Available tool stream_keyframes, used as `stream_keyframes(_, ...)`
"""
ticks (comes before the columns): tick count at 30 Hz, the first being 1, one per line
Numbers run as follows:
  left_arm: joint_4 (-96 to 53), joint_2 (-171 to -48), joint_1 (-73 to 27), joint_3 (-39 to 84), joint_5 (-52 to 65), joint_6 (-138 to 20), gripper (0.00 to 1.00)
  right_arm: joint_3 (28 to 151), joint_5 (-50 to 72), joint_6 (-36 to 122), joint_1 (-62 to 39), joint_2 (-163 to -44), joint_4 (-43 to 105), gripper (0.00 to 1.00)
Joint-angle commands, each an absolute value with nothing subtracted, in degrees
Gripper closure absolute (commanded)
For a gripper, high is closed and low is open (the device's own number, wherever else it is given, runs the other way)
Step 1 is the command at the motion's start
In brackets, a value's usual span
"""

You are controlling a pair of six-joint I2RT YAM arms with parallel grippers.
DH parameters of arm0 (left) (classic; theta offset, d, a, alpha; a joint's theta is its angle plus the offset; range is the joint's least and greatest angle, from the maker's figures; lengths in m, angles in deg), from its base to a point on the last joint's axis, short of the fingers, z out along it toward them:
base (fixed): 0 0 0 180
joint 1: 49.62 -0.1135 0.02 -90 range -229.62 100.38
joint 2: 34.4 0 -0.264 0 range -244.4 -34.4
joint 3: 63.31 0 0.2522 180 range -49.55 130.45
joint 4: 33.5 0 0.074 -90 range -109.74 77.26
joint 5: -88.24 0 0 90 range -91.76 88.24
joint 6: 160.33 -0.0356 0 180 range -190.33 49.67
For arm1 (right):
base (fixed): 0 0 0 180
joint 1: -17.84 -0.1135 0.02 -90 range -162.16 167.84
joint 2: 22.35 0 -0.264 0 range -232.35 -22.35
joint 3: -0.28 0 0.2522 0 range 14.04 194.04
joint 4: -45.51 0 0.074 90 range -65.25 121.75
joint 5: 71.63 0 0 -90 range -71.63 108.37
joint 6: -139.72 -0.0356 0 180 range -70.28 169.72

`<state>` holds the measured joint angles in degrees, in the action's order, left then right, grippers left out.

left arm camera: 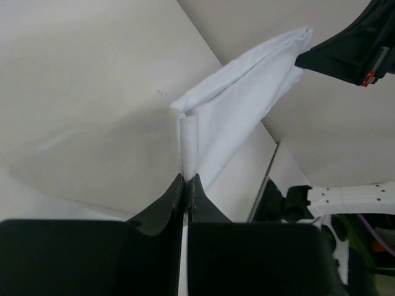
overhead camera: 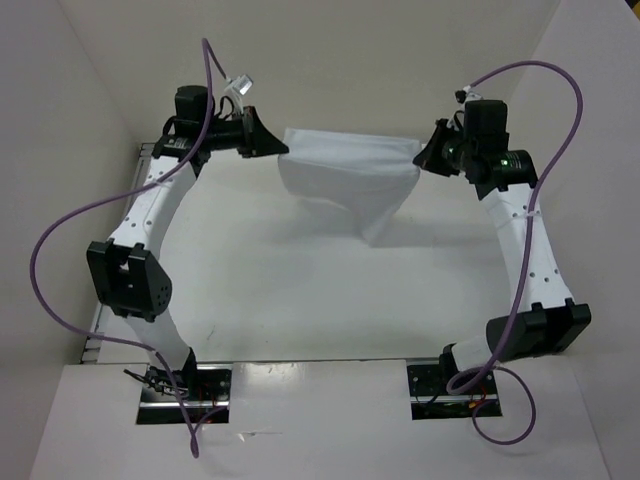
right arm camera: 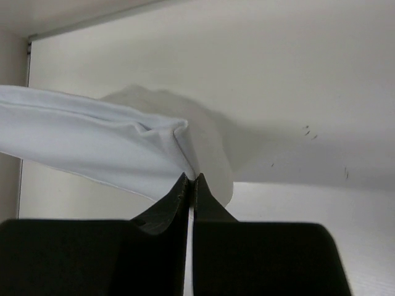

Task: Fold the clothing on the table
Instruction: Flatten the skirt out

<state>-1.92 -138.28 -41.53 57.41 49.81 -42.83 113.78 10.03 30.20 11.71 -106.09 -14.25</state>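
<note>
L gripper (left arm camera: pixel 186 179) fills the bottom of its wrist view. Its jaws are clenched tight w/ no gap, pinching a folded corner of cloth (left arm camera: pixel 237 102). Fabric stands up from the tips in a narrow doubled fold, then runs off as a taut band to the upper right, where its far corner meets the other arm's black fingers. R gripper (right arm camera: pixel 190 177) is the same: jaws pressed together on a cloth corner, w/ a small pucker just above the tips and the band stretching away to the left of that view.

From above, cloth is lifted over the table (overhead camera: pixel 300 310), strung btw the two grippers. It hangs nearer the far edge than the near one, approx. centred btw the left and right edges. Top hem is straight and tight. The rest hangs below it, white and lightly creased, drooping longer on the R side to a point. Can't tell if that low point touches the table; a soft shadow lies beside it.

Outward, both wrists point inward at each other. L arm (overhead camera: pixel 150 205) bows toward the left edge, R arm (overhead camera: pixel 525 240) toward the right edge, bases at the near edge. Metal rail (overhead camera: pixel 90 340) runs along the left edge. Purple cable (overhead camera: pixel 208 80) loops off each arm. White walls (overhead camera: pixel 60 100) stand at the sides and back.
</note>
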Motion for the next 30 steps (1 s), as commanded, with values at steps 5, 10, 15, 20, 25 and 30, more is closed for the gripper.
stream_keyframes(5,-7.08,-110.39,-40.75,37.31,48.71,-36.94,1.0,105.63,1.23,30.92,11.16,-88.22,-20.19,1.0)
stream_keyframes(10,-7.09,-102.43,-41.8,29.73,45.8,-34.74,1.0,99.83,-1.14,28.98,11.16,-82.99,-20.19,1.0)
stream_keyframes(15,-3.92,-111.9,-42.33,28.06,43.34,-37.11,1.0,93.69,-3.69,28.45,11.16,-89.92,-12.75,1.0)
stream_keyframes(20,-5.77,-129.64,-42.33,30.51,42.45,-39.91,1.0,91.29,-4.4,28.45,11.16,-102.13,-5.35,1.0)
stream_keyframes(25,-3.93,-150.01,-42.85,44.82,44.39,-41.15,1.0,97.08,-2.03,30.29,12.56,-116.11,-0.86,1.0)
stream_keyframes(30,3.42,-161.74,-44.0,68.7,46.41,-39.92,1.0,111.84,0.52,30.83,14.59,-122.19,-0.94,1.0)
